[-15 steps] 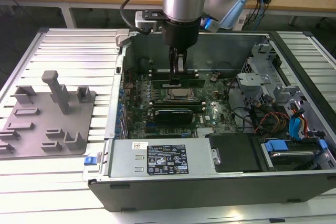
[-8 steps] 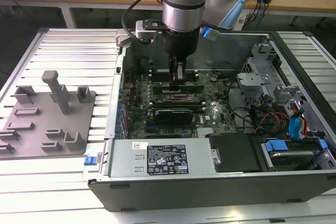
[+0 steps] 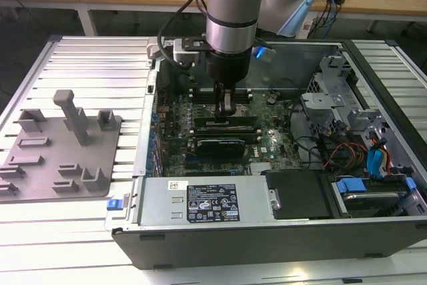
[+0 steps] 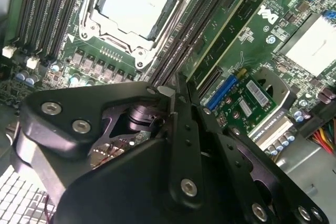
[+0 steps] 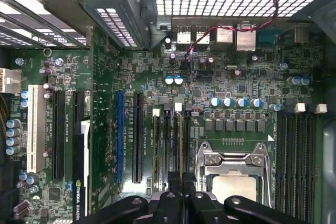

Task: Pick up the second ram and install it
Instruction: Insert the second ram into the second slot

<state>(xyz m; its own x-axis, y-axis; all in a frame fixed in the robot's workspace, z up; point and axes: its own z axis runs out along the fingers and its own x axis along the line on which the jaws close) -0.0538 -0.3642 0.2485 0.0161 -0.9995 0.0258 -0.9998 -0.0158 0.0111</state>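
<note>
The second ram (image 5: 182, 145) stands on edge in a memory slot beside the CPU socket (image 5: 231, 179), seen as a thin strip running from a white latch down into my fingers. My gripper (image 5: 181, 195) is shut on it from above. In the exterior view the gripper (image 3: 227, 106) reaches straight down into the open computer case, over the green motherboard (image 3: 270, 139). In the second wrist view the black gripper (image 4: 177, 90) has its fingers together above the slots. Another green memory stick (image 4: 223, 27) sits seated in a slot alongside.
A grey fixture plate (image 3: 60, 158) with upright blocks lies on the slatted table at the exterior view's left. The power supply (image 3: 200, 201) lines the case's near side. Drive cages and coloured cables (image 3: 350, 155) crowd the exterior view's right. Expansion slots (image 5: 121, 135) lie beside the memory slots.
</note>
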